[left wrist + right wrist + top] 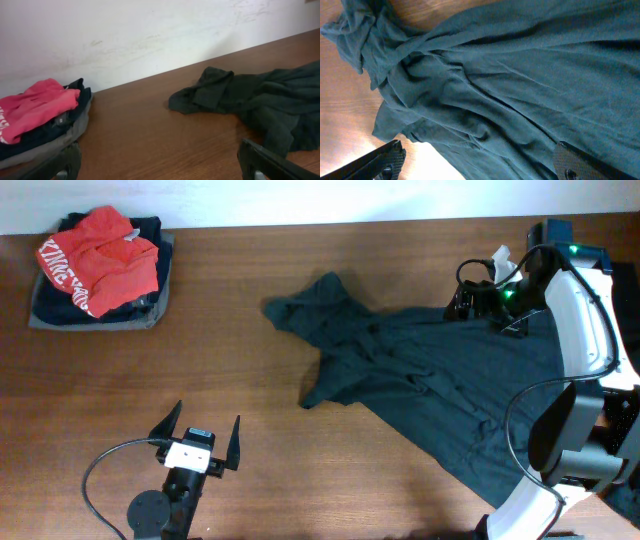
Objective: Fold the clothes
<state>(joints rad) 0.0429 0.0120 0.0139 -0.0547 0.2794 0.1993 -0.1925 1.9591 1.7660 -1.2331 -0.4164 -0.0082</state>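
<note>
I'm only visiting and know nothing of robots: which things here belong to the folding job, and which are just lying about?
Folding job: crumpled dark teal shirt; stack of clothes, red one on top, seemingly folded; left gripper and right gripper, both open.
Just lying about: wooden table.

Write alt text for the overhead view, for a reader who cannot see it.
A crumpled dark teal-grey T-shirt sprawls over the right half of a brown table, the right arm above its far edge. The open left gripper is at front left; a stack of folded clothes lies at back left.
</note>
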